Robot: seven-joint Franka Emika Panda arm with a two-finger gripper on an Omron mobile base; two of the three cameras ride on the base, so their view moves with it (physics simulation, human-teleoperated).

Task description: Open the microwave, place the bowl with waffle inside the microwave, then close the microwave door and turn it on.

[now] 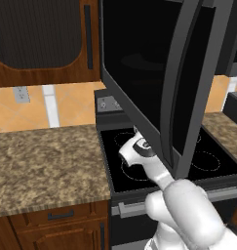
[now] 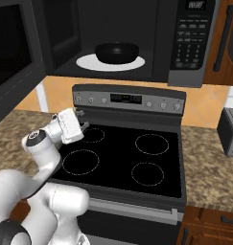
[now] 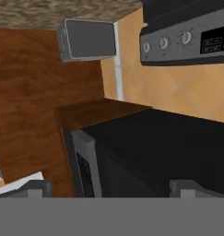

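Note:
The microwave (image 2: 137, 28) hangs above the stove with its cavity exposed. Inside it, the black bowl (image 2: 117, 51) rests on the white turntable; its rim hides the waffle. The microwave door (image 1: 139, 73) is swung wide out to the left, with its long bar handle (image 1: 186, 83) facing me, and also shows as the microwave door (image 2: 12, 48). My gripper (image 2: 82, 119) is open and empty, low over the stove's back left burner, well below the cavity. In the hand view, which is rolled upside down, the gripper (image 3: 111, 186) has its fingertips spread wide, and the microwave (image 3: 155, 152) lies just beyond them.
The black glass-top stove (image 2: 132, 162) with its knob panel (image 2: 130, 99) lies under the arm. Granite counter (image 1: 42, 161) runs to the left. A grey toaster (image 2: 230, 131) stands on the right counter. The keypad (image 2: 190, 40) is on the microwave's right side. Wooden cabinets (image 1: 42, 73) flank the microwave.

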